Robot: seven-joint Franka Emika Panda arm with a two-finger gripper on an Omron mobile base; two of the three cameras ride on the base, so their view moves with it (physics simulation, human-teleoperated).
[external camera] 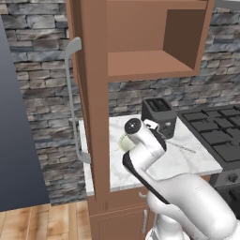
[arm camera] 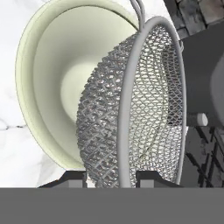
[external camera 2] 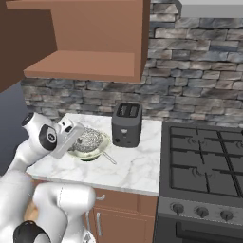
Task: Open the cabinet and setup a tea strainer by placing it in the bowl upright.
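- Strainer is clamped in my claw, fingertips either side of its rim, mesh cup sitting in the bowl.
- From the right base cam the tea strainer sits in the cream-green bowl, thin handle poking out over the rim onto the marble counter.
- Bowl's just beside the dark toaster, w/ the stove further right.
- Cabinet above is open, door swung out w/ its silver bar handle facing left, shelf bare.
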